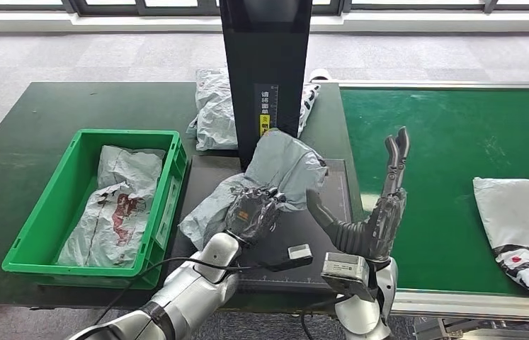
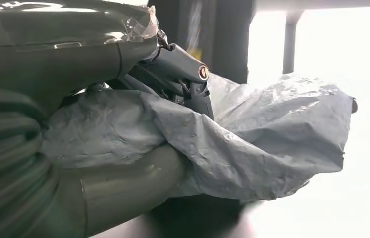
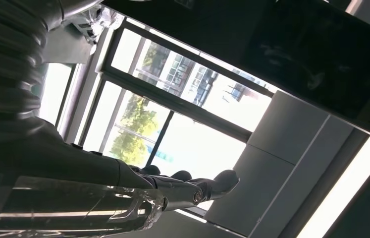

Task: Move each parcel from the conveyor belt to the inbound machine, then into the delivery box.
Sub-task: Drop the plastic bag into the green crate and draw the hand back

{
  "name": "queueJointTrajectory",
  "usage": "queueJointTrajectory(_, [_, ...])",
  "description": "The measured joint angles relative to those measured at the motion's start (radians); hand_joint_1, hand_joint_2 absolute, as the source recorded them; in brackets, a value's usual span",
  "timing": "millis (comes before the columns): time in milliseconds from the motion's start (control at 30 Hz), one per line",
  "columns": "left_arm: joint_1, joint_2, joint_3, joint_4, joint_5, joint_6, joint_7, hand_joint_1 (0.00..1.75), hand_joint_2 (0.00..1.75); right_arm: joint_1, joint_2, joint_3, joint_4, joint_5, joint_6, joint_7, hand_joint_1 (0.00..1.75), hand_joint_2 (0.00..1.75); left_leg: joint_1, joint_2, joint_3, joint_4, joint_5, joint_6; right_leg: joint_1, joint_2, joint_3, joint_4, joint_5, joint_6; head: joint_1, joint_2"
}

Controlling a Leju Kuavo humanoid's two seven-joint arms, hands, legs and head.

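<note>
Left hand (image 1: 253,214) grips the grey parcel (image 1: 275,173), fingers and thumb clamped on its crumpled plastic, over the inbound machine's (image 1: 265,64) dark platform. Right hand (image 1: 378,212) stands beside it, fingers spread, holding nothing.

I see a crumpled grey parcel (image 1: 275,173) on the inbound machine's black platform (image 1: 336,180), another white parcel (image 1: 523,230) flat on the green conveyor belt (image 1: 445,142), one lying in the green delivery box (image 1: 35,234).
</note>
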Motion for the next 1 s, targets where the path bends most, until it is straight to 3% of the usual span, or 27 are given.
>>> queueJointTrajectory(100, [0.062,-0.010,0.109,-0.189,-0.036,0.005,-0.118,1.75,1.75,0.003,0.000,0.000,0.000,0.000,0.000,0.000,0.00,1.75,0.000,0.001,-0.001,0.000,-0.001,0.000,0.000,0.001,-0.001,0.000,0.000,0.000,0.000,0.000])
queueJointTrajectory(200, [0.112,-0.018,0.196,-0.374,-0.035,0.008,-0.171,1.75,1.75,0.006,-0.001,0.000,0.000,0.003,0.000,0.000,0.00,1.75,0.000,0.001,-0.001,0.000,-0.001,-0.001,0.000,0.002,-0.002,0.000,0.000,0.000,0.000,0.000])
queueJointTrajectory(367, [0.162,-0.023,0.274,-0.634,-0.055,0.009,-0.181,1.75,1.75,0.009,-0.001,0.000,0.000,0.010,0.000,0.000,0.00,1.75,0.000,0.001,-0.001,0.000,-0.001,-0.001,0.001,0.002,-0.002,0.000,-0.001,0.000,0.000,0.000])
queueJointTrajectory(500, [0.178,-0.021,0.307,-0.757,-0.074,0.009,-0.152,1.75,1.75,0.009,-0.001,0.000,0.000,0.016,0.000,0.000,0.00,1.75,0.000,0.001,-0.001,0.000,-0.001,-0.001,0.001,0.001,-0.002,0.000,-0.001,0.000,0.000,0.000])
queueJointTrajectory(700, [0.177,-0.017,0.375,-0.785,-0.075,0.009,-0.134,1.75,1.75,0.010,-0.001,0.000,0.000,0.015,0.000,0.000,0.00,1.75,0.000,0.001,-0.001,0.000,-0.001,-0.001,0.000,0.001,-0.001,0.000,-0.001,0.000,0.000,0.000])
queueJointTrajectory(1000, [0.108,0.042,0.625,-0.529,-0.077,0.008,-0.034,1.75,1.75,0.021,-0.004,0.000,-0.005,-0.029,0.000,0.000,0.00,1.75,0.001,0.002,0.000,0.000,0.000,-0.002,0.001,0.004,-0.002,0.001,0.000,-0.001,0.000,0.000])
